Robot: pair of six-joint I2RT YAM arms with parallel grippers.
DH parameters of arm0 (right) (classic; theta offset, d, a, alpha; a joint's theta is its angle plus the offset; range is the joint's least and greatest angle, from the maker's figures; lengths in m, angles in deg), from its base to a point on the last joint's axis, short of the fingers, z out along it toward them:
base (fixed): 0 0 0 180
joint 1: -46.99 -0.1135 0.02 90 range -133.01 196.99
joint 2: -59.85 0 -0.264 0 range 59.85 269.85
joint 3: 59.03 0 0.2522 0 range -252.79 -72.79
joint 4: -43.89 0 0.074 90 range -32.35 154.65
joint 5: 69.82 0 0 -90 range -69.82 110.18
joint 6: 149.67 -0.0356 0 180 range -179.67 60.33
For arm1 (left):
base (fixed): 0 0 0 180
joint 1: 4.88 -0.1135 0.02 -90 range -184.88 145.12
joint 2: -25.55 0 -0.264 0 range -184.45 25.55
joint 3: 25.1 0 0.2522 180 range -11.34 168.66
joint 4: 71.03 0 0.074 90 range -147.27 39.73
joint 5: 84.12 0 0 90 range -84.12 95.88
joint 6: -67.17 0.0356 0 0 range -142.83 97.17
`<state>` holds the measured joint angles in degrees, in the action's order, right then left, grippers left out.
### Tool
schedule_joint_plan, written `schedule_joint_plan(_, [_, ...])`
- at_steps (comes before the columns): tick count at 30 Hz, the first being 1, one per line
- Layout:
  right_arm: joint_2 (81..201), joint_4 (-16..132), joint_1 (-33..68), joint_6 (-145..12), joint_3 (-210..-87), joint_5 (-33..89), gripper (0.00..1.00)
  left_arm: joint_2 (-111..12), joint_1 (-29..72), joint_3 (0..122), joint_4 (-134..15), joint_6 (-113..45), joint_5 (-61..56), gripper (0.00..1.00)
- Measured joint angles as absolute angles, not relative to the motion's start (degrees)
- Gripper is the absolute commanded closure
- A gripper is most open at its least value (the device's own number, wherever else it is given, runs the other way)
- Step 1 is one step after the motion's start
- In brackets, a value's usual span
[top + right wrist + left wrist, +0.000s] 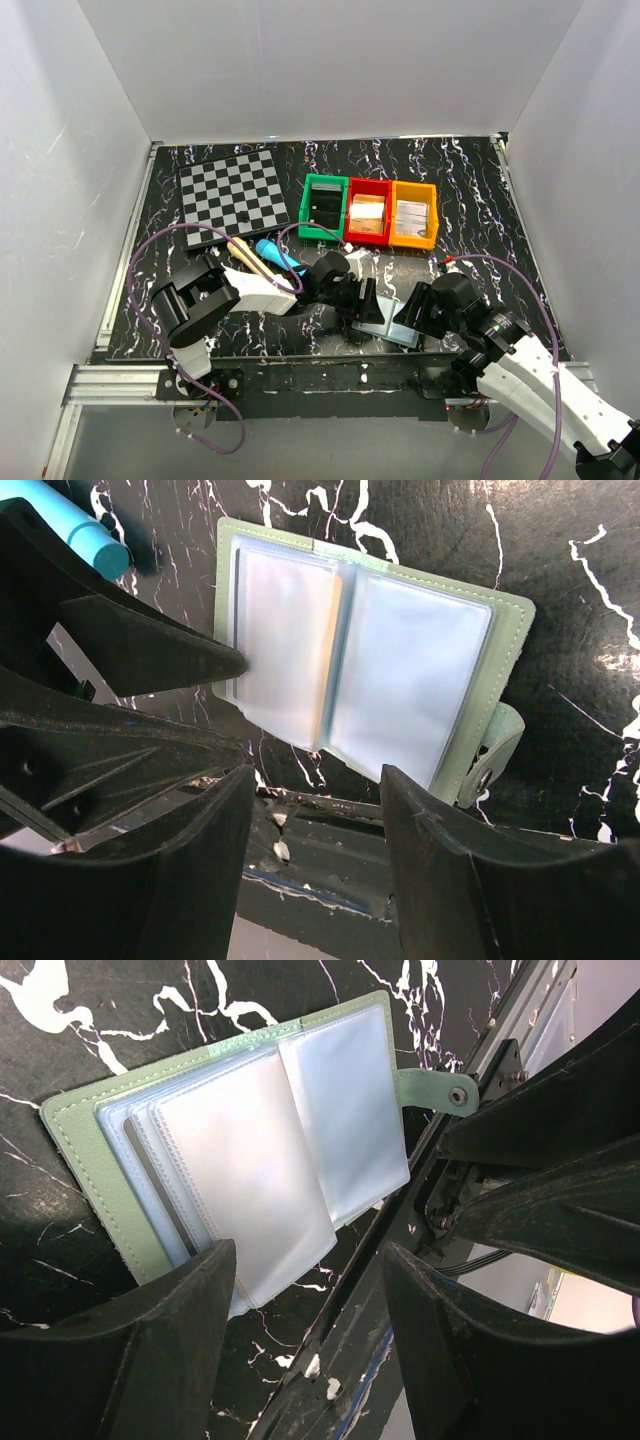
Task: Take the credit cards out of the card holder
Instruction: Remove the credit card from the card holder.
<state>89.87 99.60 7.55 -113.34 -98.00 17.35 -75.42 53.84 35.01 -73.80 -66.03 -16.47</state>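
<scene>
"Where's your holder (370, 660)?"

"Lying open and flat at the marbled table's (480, 200) near edge. It has a stitched mint rim, frosted plastic sleeves (250, 1160) and a snap tab (440, 1090). A card's (326, 670) thin orange edge shows at the fold."

"And your tools?"

"Your left gripper (305, 1260) and right gripper (315, 790) stand part-open over it. Their black wedge fingers hold nothing."
</scene>
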Motion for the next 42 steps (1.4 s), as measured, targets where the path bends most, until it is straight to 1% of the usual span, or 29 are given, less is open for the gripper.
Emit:
schedule_joint_plan(12, [90.5, 99.3, 7.5, -113.4, -96.5, 18.1, 0.37, -78.4, 55.0, 37.8, -74.5, -65.2, -20.0, 0.41])
schedule_joint_plan(31, [103.5, 96.3, 7.6, -111.9, -96.2, 20.6, 0.39, -80.2, 55.3, 37.8, -78.5, -66.5, -22.5, 0.41])
schedule_joint_plan(35, [106.3, 95.6, 7.6, -111.8, -96.2, 20.7, 0.45, -80.6, 55.4, 37.9, -79.1, -66.5, -23.0, 0.41])
schedule_joint_plan(36, [107.2, 95.3, 7.6, -111.7, -96.3, 20.8, 0.49, -80.8, 55.4, 37.9, -79.3, -66.6, -23.2, 0.41])
schedule_joint_plan(38, [108.3, 95.1, 7.6, -111.6, -96.6, 20.9, 0.61, -81.0, 55.5, 37.9, -79.7, -66.6, -23.4, 0.41])
schedule_joint_plan(40, [109.3, 94.7, 7.6, -111.4, -96.7, 20.9, 0.71, -81.0, 55.5, 37.9, -79.9, -66.6, -23.5, 0.41])
schedule_joint_plan(42, [109.7, 94.7, 7.6, -111.4, -96.7, 20.9, 0.78, -81.0, 55.6, 37.9, -79.9, -66.6, -23.5, 0.41])
